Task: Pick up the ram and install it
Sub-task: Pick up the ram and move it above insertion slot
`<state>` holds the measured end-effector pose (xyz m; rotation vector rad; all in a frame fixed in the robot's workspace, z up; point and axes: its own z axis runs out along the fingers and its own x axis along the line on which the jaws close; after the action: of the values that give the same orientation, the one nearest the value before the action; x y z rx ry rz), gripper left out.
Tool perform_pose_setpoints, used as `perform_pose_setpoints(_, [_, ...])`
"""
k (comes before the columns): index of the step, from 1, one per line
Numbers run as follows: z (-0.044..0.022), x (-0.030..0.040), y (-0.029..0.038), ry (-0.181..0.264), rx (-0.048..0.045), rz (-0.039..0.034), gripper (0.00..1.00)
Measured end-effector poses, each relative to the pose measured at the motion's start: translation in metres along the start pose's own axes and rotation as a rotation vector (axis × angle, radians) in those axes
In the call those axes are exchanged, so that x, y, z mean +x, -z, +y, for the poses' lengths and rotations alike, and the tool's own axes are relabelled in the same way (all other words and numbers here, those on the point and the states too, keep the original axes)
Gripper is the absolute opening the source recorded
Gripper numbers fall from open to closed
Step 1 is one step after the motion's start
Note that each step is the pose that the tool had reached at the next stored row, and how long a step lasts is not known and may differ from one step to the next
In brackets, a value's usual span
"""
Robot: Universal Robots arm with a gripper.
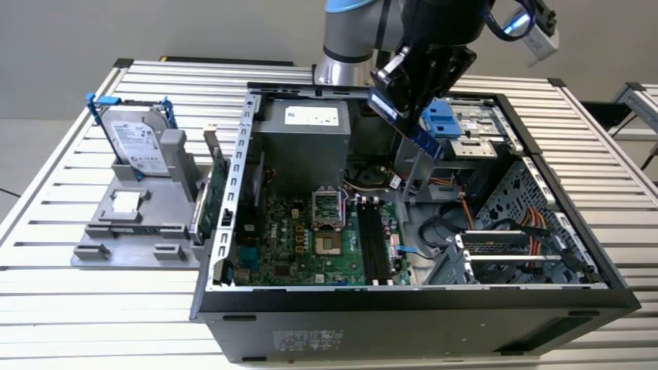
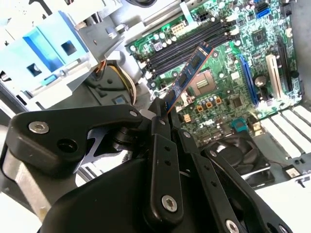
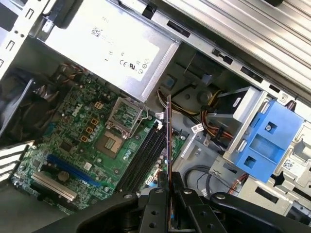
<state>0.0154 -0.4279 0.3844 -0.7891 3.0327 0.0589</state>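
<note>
Black gripper (image 1: 399,91) is hovering at the open dark computer case (image 1: 411,297)'s twelve o'clock in the exterior view, clamping the slim dark-blue ram (image 1: 420,132). In the second wrist view the ram (image 2: 188,75) is hanging above the green motherboard (image 2: 228,104); in the first wrist view, edge-on (image 3: 168,136) over black slots (image 3: 143,160).

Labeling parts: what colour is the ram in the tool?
The ram is blue with an orange-tan edge; second wrist view shows it best.
</note>
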Motion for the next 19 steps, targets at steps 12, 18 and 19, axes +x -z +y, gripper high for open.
perform_pose_setpoints(12, [0.0000,0.0000,-0.0001,-0.125,0.0020,-0.0044,0.00])
perform_pose_setpoints(18, [0.0000,0.0000,0.0000,-0.190,0.0032,-0.0065,0.00])
perform_pose_setpoints(19, [0.0000,0.0000,0.0000,-0.201,0.0036,-0.0068,0.00])
